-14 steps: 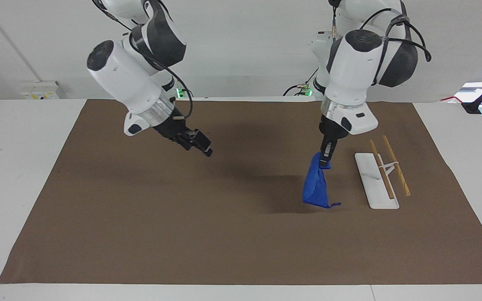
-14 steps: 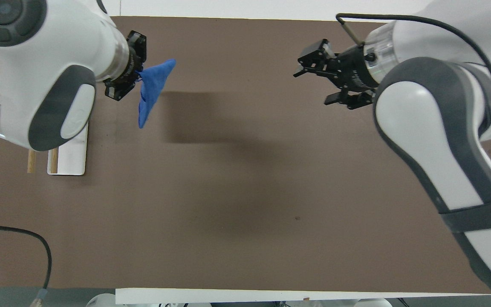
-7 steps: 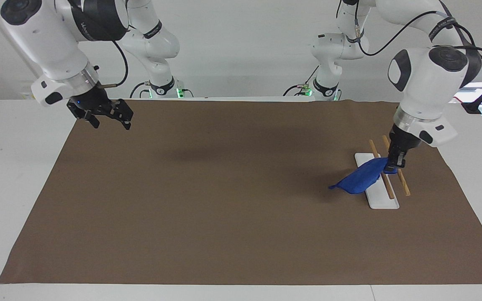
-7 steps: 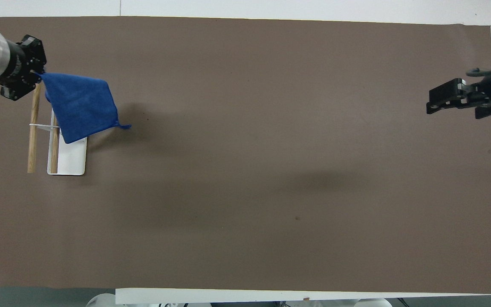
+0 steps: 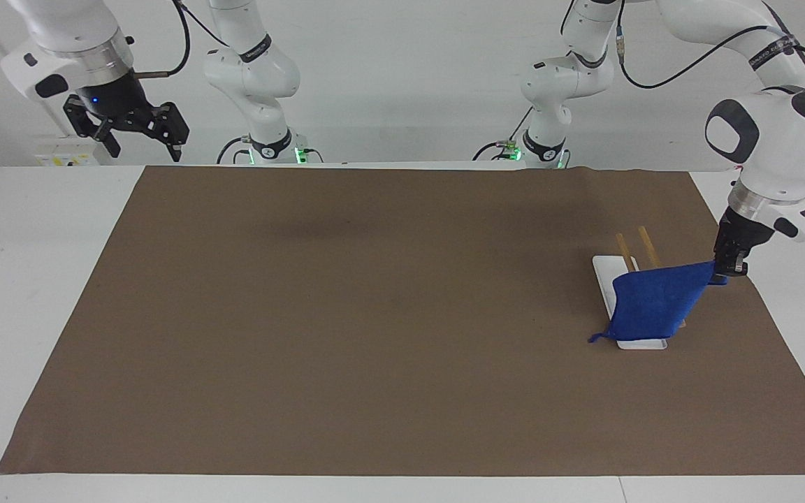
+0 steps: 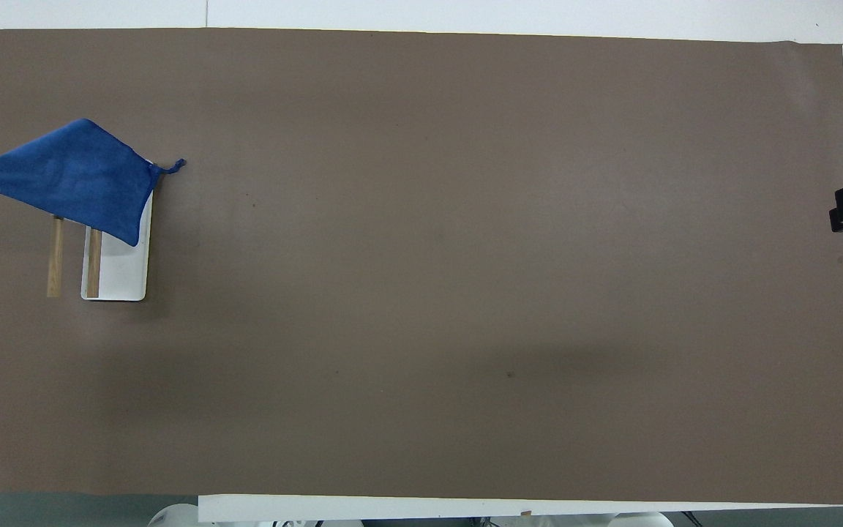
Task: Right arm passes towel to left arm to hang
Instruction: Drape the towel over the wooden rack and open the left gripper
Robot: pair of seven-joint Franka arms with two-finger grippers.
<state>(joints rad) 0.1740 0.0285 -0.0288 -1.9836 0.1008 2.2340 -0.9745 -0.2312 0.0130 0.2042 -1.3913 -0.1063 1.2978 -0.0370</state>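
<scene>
The towel (image 5: pixel 657 300) is already with the left gripper (image 5: pixel 727 269), whose jaws are closed on one corner of the cloth, so the pass looks done and only the hanging is left; held by that single corner, the blue cloth spreads out and drapes over the rack (image 5: pixel 629 307), a white base with two wooden rails (image 6: pixel 55 256) standing toward the left arm's end of the counter (image 5: pixel 374 314); its small loop (image 5: pixel 595 338) dangles at the lowest corner, on the side toward the middle of the counter. The corner grip seems chosen so the cloth falls open and flat across the rails rather than bunched; the pull toward the counter's edge draws it taut over them. In the overhead view the cloth covers the part of the rails farther from the robots, while the nearer part shows bare. The right gripper (image 5: pixel 126 126) waits raised near the right arm's end, its jaws spread apart and empty, blue light showing, clear of the work. I judge the next step to be releasing the corner so the cloth settles; it may slide off if its weight lies unevenly.
</scene>
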